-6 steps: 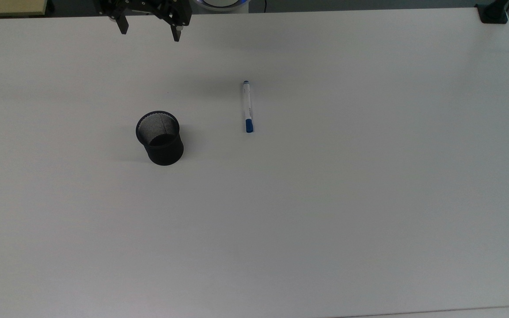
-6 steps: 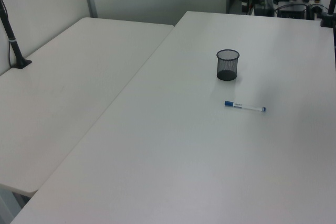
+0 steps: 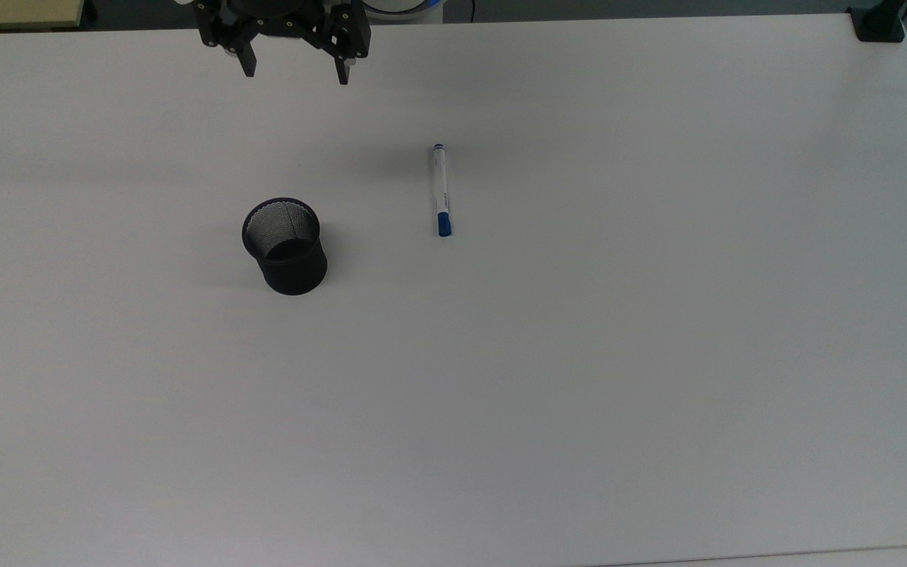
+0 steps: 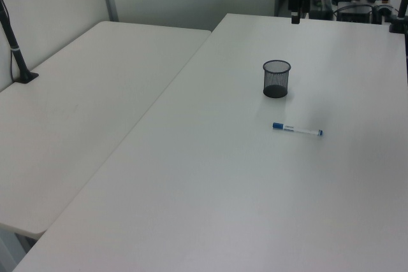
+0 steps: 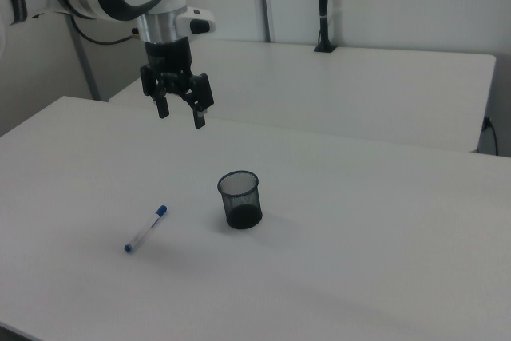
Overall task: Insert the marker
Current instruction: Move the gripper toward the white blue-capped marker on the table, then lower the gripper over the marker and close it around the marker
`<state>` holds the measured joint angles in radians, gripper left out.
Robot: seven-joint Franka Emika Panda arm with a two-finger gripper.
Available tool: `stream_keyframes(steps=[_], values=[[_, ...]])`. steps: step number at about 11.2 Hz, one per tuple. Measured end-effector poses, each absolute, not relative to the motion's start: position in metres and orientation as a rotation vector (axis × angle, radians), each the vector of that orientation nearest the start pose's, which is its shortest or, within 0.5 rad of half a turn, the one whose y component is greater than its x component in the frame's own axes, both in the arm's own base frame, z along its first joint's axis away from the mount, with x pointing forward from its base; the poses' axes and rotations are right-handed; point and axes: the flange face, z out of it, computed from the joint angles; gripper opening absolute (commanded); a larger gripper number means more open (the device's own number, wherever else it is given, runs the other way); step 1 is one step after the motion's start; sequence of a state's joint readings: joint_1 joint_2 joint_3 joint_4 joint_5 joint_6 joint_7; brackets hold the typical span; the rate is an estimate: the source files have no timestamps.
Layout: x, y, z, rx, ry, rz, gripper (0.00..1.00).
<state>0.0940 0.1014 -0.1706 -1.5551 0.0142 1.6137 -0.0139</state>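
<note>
In the top view we see the arm cut off by the upper edge, leaving just the gripper [image 3: 294, 72]. Its two fingers are spread wide and hold nothing, hanging above the white tabletop [image 3: 579, 354]. The marker [image 3: 441, 190] lies flat on the tabletop, apart from the upright black mesh cup [image 3: 285, 246], on the top view's right of it.
</note>
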Motion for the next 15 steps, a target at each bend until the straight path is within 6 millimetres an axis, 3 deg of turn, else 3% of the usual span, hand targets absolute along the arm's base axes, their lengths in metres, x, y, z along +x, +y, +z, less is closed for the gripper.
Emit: stream_keyframes(steps=[3, 5, 7, 9, 13, 15], values=[[0.586, -0.038, 0.576, -3.140, 0.093, 0.076, 1.00], [0.588, -0.018, 0.554, -3.141, 0.031, 0.155, 1.00], [0.596, 0.021, 0.515, -3.143, -0.079, 0.265, 0.99], [0.603, 0.054, 0.474, -3.145, -0.163, 0.374, 0.91], [0.612, 0.083, 0.382, -3.137, -0.232, 0.616, 0.72], [0.613, 0.092, 0.352, -3.127, -0.257, 0.693, 0.63]])
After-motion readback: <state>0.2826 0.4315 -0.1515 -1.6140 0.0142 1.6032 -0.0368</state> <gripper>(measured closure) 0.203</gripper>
